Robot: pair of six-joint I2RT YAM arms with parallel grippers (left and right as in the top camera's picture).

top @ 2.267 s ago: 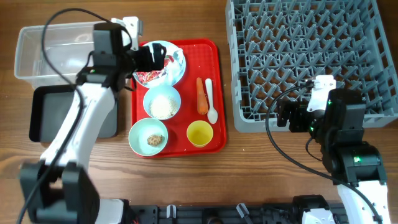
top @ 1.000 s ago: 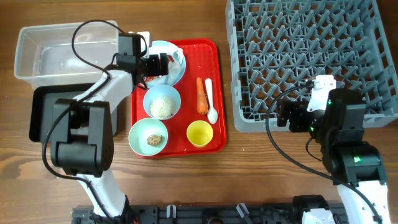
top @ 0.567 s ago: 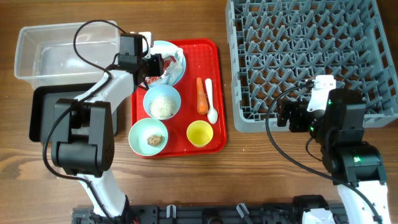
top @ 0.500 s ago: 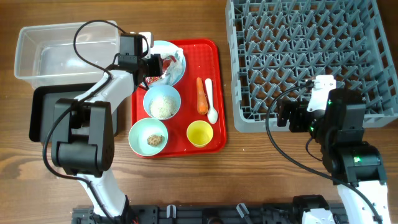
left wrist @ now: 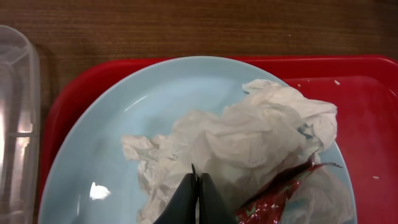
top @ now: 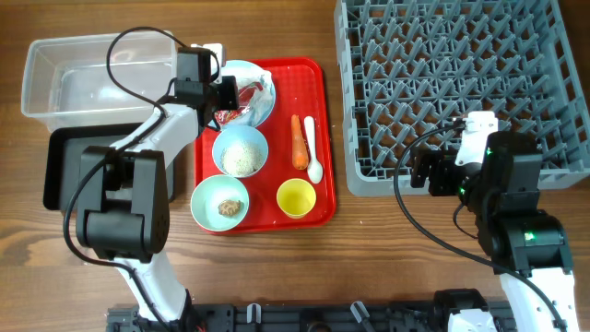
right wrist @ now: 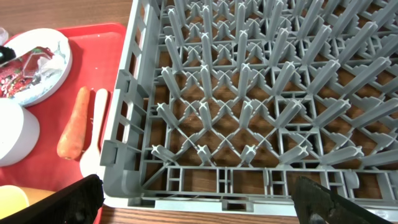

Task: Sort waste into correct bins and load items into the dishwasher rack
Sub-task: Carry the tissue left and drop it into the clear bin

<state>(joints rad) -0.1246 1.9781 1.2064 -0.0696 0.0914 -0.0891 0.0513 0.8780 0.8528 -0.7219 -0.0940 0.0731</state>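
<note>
On the pale round plate (top: 241, 66) (left wrist: 118, 124) lies the crumpled red-and-white wrapper (top: 253, 98) (left wrist: 249, 134). My left gripper (top: 230, 93) (left wrist: 199, 185) is shut, its black tips pinching the wrapper's white paper. The carrot piece (top: 298, 141) (right wrist: 74, 130) and white spoon (top: 312, 149) lie side by side on the red serving tray (top: 318, 78). Rice fills the light blue bowl (top: 241, 152). A brownish lump sits in the pale green bowl (top: 220, 203), beside the yellow cup (top: 297, 197). My right gripper (top: 431, 172) (right wrist: 202, 208) hangs open at the near-left corner of the grey dishwasher rack (top: 452, 83) (right wrist: 249, 93).
The clear tub (top: 74, 78) (left wrist: 15, 124) stands left of the red tray, with the black tray (top: 64, 171) just in front of it. The left arm reaches over the black tray's right edge. Bare wooden table lies in front of the rack.
The left gripper's jaws have closed on the wrapper, which has bunched slightly toward them. The right arm has not moved.
</note>
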